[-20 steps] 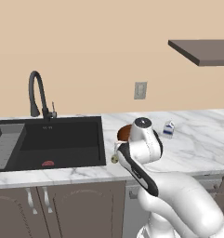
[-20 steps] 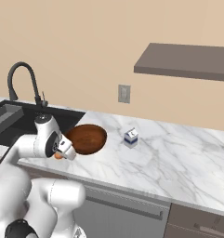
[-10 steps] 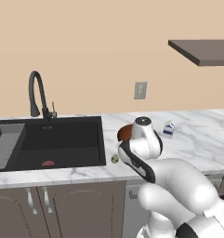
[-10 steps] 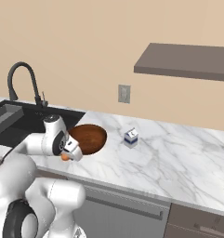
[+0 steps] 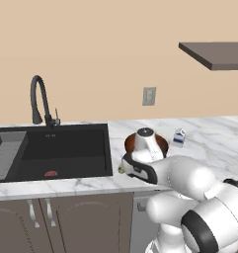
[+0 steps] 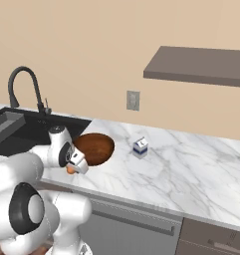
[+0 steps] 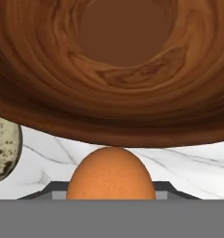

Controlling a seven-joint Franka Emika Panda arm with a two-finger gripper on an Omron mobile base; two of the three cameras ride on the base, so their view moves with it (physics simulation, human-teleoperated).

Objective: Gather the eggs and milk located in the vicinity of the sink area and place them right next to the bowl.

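Pincer (image 6: 71,168) sits lower left of the right base view, at the near rim of the bowl (image 6: 94,148), grasping the orange-brown egg (image 6: 70,170); egg shows as an orange spot just under the white hand. In hand view that egg (image 7: 110,174) is bottom centre, w/ the bowl's rim right above it and the bowl interior across the upper frame. Speckled egg (image 7: 3,147) lies at left edge of hand view on the marble table (image 7: 187,172), tucked by the bowl's underside; touching or not, can't tell. In left base view the speckled egg (image 5: 121,170) is a tiny spot at the arm's tip, centre frame, just below-left of the bowl (image 5: 132,143). Milk (image 6: 140,147) stands upright on the table right of the bowl, near but apart. Sink (image 5: 61,149) is at left of left base view, faucet (image 5: 39,99) behind it, a flat red thing (image 5: 51,174) on its floor.
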